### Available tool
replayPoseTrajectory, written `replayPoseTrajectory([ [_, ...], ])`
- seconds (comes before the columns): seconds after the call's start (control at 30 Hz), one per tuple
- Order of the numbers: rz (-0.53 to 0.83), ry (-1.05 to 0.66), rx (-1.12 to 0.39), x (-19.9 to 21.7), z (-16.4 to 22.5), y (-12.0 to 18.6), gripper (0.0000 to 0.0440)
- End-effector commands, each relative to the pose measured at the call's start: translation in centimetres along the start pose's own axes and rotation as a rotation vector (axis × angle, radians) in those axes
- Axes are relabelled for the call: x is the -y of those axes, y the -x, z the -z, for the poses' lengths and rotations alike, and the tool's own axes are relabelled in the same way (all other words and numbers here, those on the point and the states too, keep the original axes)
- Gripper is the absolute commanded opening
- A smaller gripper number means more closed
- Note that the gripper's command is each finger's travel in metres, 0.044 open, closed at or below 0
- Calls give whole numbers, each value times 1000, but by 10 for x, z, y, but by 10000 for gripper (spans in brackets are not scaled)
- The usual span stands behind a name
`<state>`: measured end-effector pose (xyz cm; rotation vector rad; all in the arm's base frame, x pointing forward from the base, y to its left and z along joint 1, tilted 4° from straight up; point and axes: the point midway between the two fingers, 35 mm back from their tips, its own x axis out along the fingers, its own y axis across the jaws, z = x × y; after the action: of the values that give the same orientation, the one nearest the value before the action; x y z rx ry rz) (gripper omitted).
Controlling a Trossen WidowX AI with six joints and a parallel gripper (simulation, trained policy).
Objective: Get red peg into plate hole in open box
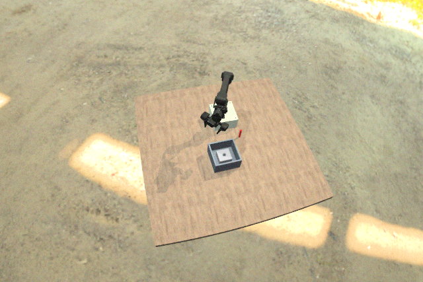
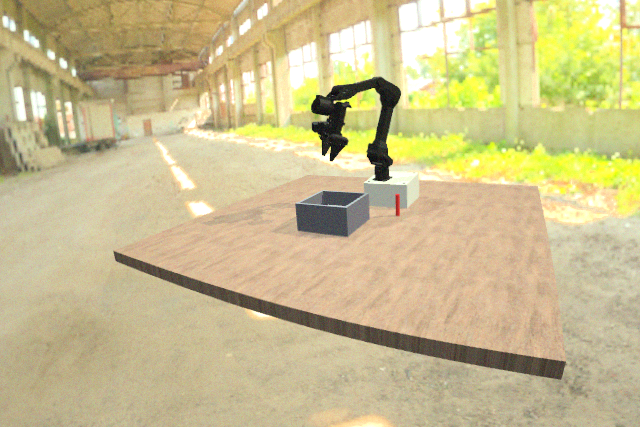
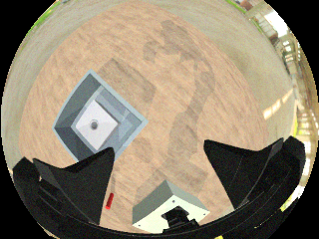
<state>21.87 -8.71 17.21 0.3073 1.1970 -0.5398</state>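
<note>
Top: claw [image 1: 213, 129] [image 2: 327, 157] [image 3: 159, 149] wide, nothing in it, high over worktop [image 1: 273, 183] [image 2: 439, 277] [image 3: 234, 95] nr the pale base block [image 1: 232, 121] [image 2: 408, 192] [image 3: 157, 211]; red peg [image 1: 240, 133] [image 2: 397, 204] [image 3: 110, 201] is right of claw, just beyond the box's [image 1: 227, 166] [image 2: 323, 219] [image 3: 135, 130] far right corner. Risk: claw drops w/o shifting right, so fingers miss peg or hit block

Exterior: peg upright on worktop, box to its left, block behind. Slim peg prob. tips if one finger brushes it on a skewed descent; low grip or tilt cd leave it crooked for the hole. Box walls stand up, so carrying too low may clip the rim & twist peg

Wrist: peg nr left finger, not centred btwn the two; plate [image 3: 97, 134] in box has a small hole [image 3: 94, 124], so slight misalignment prob. jams peg on its edge
</note>
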Motion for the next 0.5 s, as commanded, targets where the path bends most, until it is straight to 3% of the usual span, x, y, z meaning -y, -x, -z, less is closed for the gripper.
replayPoseTrajectory([
  [0.0, -4, -36, -50, -21, 13, 4, 440],
  [0.47, 41, -115, -228, -78, 77, 12, 440],
])
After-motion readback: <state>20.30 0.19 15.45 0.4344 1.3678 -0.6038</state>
